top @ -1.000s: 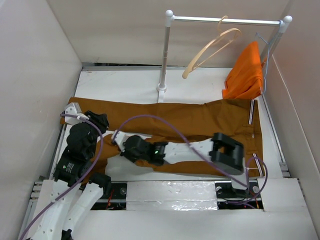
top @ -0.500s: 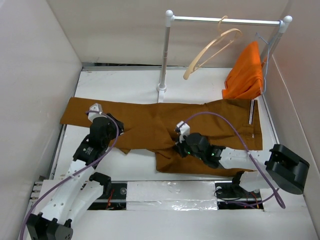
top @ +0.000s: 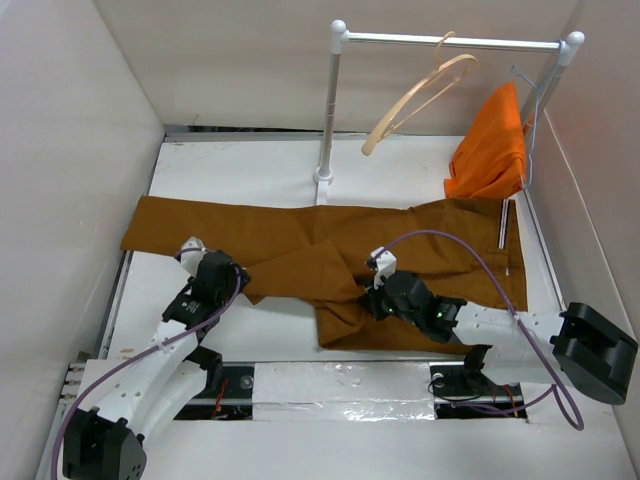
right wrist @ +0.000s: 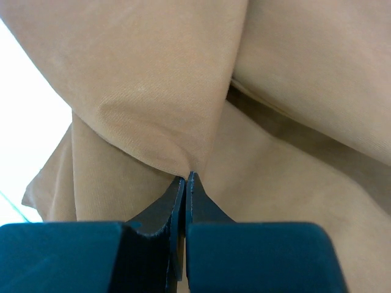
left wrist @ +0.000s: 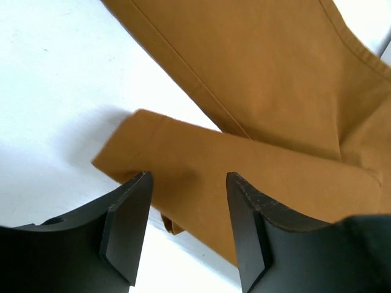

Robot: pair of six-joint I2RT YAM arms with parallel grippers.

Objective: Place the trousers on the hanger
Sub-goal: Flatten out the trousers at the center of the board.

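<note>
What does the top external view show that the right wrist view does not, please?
Only the top view shows the wooden hanger on the rail, the orange garment and the full length of the trousers. Only the right wrist view shows the right gripper shut, pinching a fold. Both show rust-brown trouser fabric on the white table.

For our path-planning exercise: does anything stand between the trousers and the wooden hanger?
Nothing visible does. The trousers lie on the table; the wooden hanger hangs free on the rail beyond, with the orange garment to its right and the rail post to its left.
</note>
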